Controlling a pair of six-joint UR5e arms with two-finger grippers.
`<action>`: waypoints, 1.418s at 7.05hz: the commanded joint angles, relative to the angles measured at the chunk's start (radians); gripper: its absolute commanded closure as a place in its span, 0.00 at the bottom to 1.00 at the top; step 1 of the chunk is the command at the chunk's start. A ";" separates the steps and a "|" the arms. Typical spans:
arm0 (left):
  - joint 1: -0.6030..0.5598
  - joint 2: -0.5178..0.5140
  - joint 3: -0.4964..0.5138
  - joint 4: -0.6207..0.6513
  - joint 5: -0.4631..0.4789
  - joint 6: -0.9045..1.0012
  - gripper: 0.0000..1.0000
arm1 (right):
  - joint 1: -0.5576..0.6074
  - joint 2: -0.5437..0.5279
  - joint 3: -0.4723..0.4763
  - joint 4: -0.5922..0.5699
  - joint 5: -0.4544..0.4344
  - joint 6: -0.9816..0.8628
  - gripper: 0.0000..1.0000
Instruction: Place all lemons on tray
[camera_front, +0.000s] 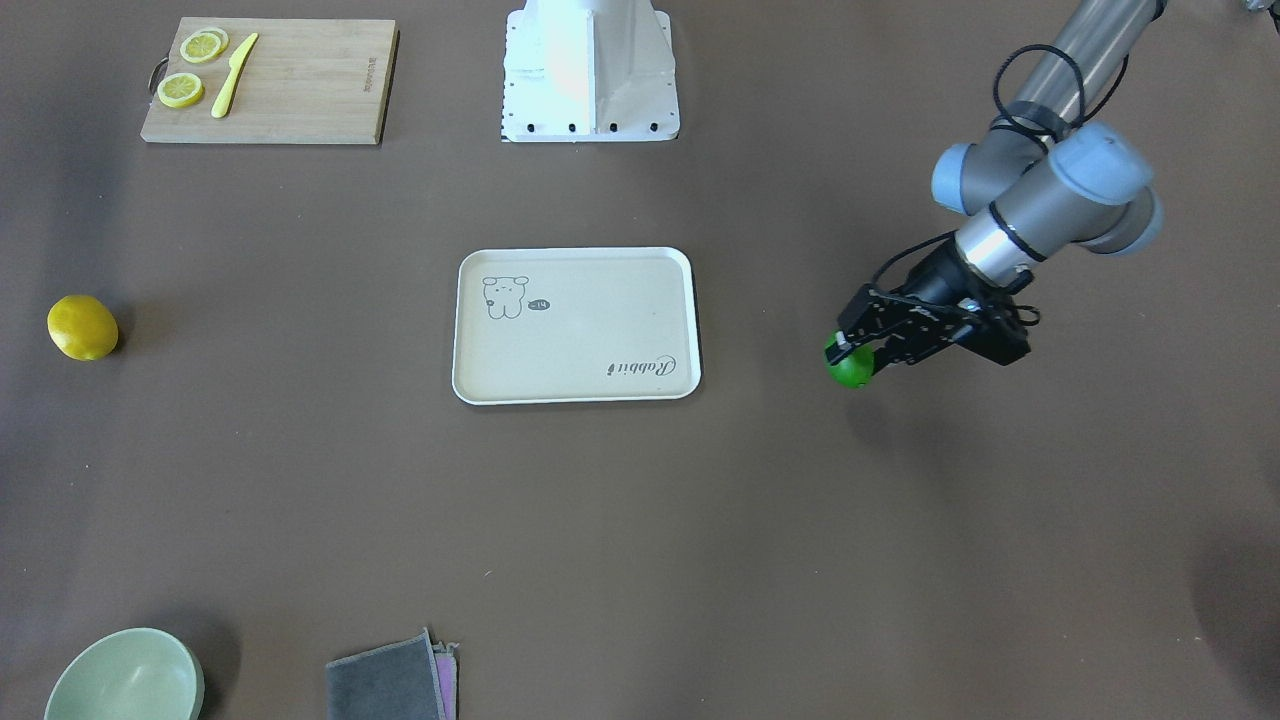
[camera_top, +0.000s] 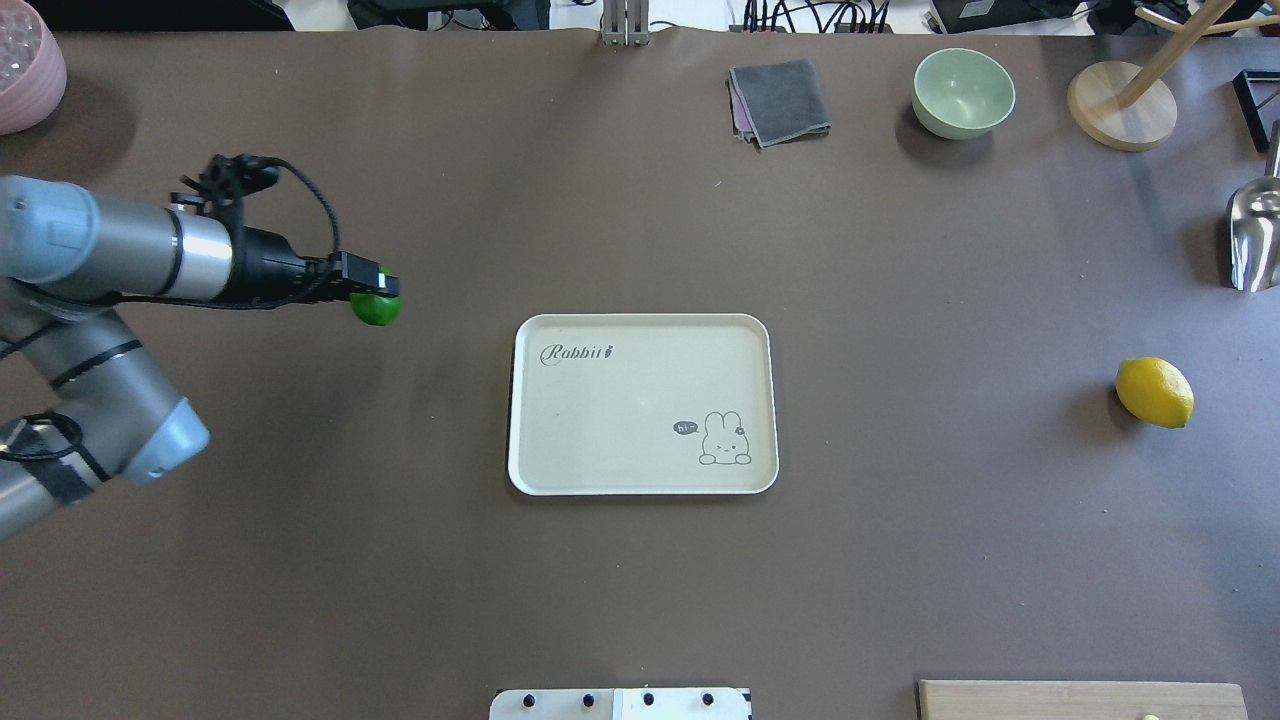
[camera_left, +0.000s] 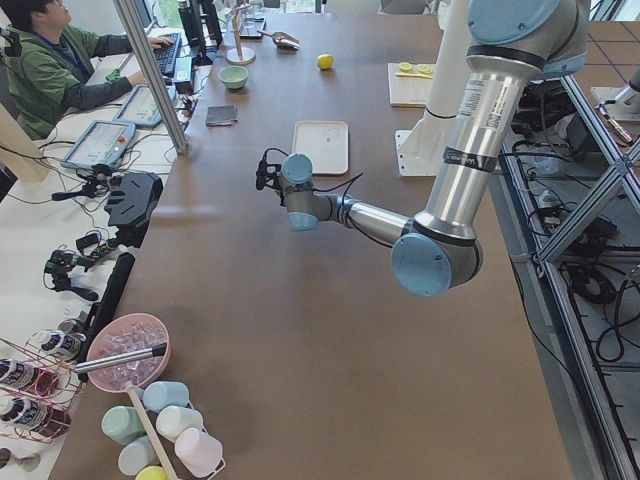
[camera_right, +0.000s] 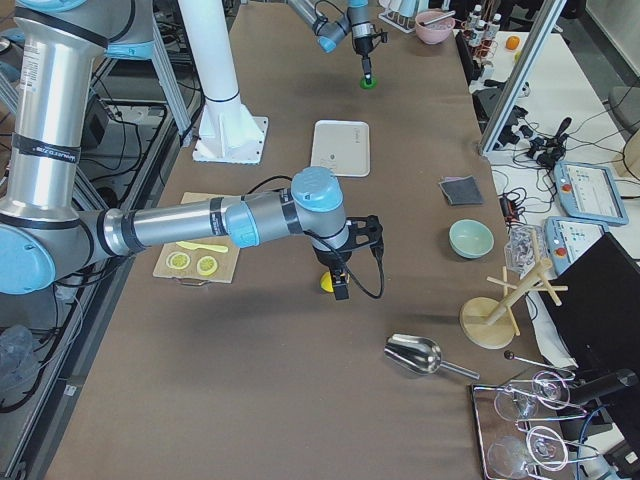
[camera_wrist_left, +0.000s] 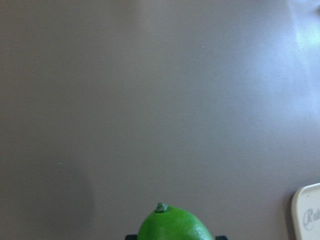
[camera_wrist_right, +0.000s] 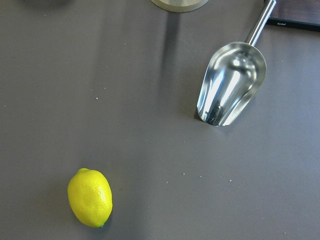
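My left gripper (camera_front: 848, 352) is shut on the green lemon (camera_front: 852, 370) and holds it just above the table, apart from the tray's short edge. It also shows in the overhead view (camera_top: 375, 308) and at the bottom of the left wrist view (camera_wrist_left: 175, 226). The cream tray (camera_front: 590, 320) lies at the table's middle with nothing on it. The yellow lemon (camera_top: 1155, 392) lies on the table far to the tray's other side, and the right wrist view shows it from above (camera_wrist_right: 90, 198). My right gripper (camera_right: 341, 287) hangs over it; I cannot tell if it is open or shut.
A wooden cutting board (camera_front: 300, 90) with lemon slices and a yellow knife lies near the robot base. A green bowl (camera_top: 962, 92), a grey cloth (camera_top: 780, 100) and a wooden stand (camera_top: 1120, 105) sit at the far edge. A metal scoop (camera_wrist_right: 230, 82) lies near the yellow lemon.
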 joint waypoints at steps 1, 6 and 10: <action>0.171 -0.175 -0.005 0.167 0.216 -0.091 1.00 | 0.000 -0.011 0.000 0.037 0.000 -0.008 0.00; 0.246 -0.181 -0.040 0.180 0.320 -0.080 0.02 | 0.000 -0.014 -0.001 0.043 0.005 -0.007 0.00; 0.009 -0.040 -0.285 0.481 0.071 0.193 0.02 | -0.069 -0.002 -0.003 0.077 -0.008 0.064 0.00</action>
